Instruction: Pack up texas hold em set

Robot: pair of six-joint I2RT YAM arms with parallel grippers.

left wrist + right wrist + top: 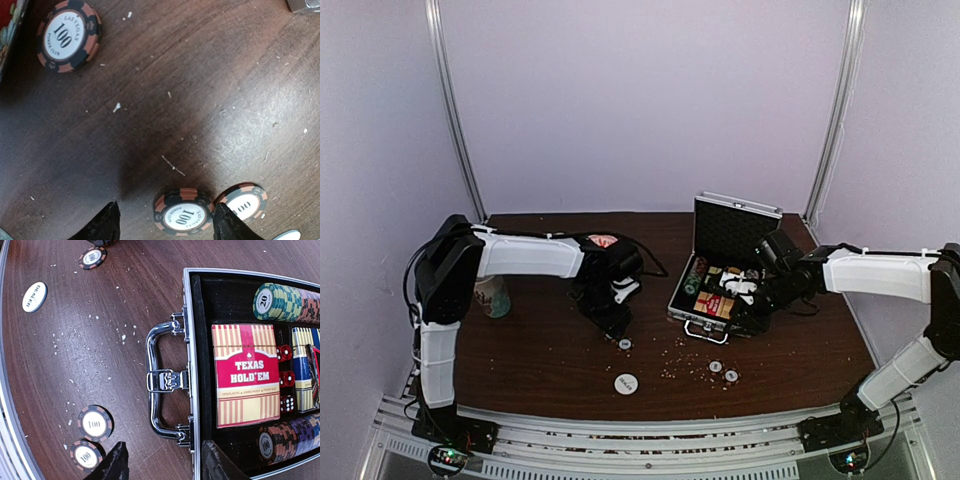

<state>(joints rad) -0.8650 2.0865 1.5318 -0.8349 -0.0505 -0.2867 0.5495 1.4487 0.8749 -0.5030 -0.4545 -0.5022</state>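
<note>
The silver briefcase stands open at the right. In the right wrist view it holds the red-yellow card box, red dice, a green chip stack and more chips. My right gripper is open and empty. It straddles the case's front wall by the handle. Two loose chips lie left of it. The white dealer disc lies further off. My left gripper is open and low over the table. One chip lies between its fingertips, another just outside, a third ahead.
A patterned paper cup stands at the left by the left arm. A red-white bowl sits behind the left wrist. Pale crumbs are scattered over the brown table. The metal rail runs along the near edge.
</note>
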